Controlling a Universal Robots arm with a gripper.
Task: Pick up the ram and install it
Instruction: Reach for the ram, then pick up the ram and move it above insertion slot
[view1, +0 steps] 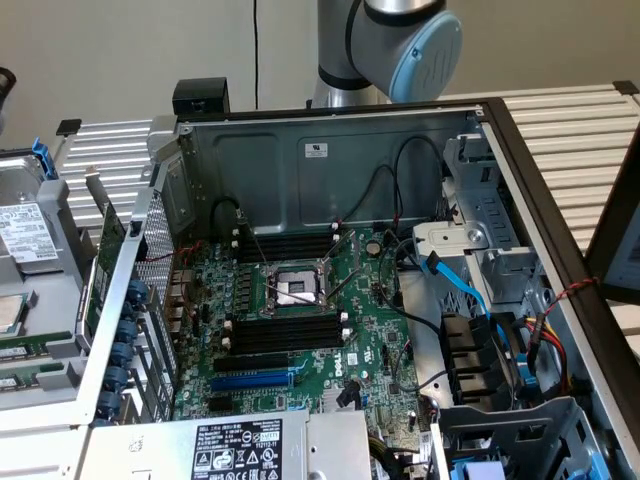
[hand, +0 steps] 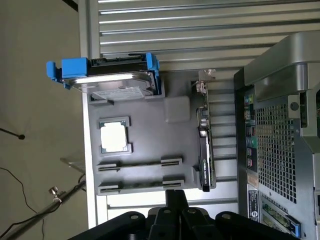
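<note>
Edgewise, a slim green ram (view1: 30, 345)

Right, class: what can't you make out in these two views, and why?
Thin green ram sticks: exterior view, cut off by the left edge; labels too small.
Silver-and-blue robot arm: exterior view, cut off by the top edge.
Green motherboard: exterior view, near part hidden by the silver metal box.
Black gripper: wrist view, cut off by the bottom edge.

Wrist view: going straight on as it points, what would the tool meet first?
Most likely the grey tray, near its closest long slot, just ahead of the tool; depth is unclear.
</note>
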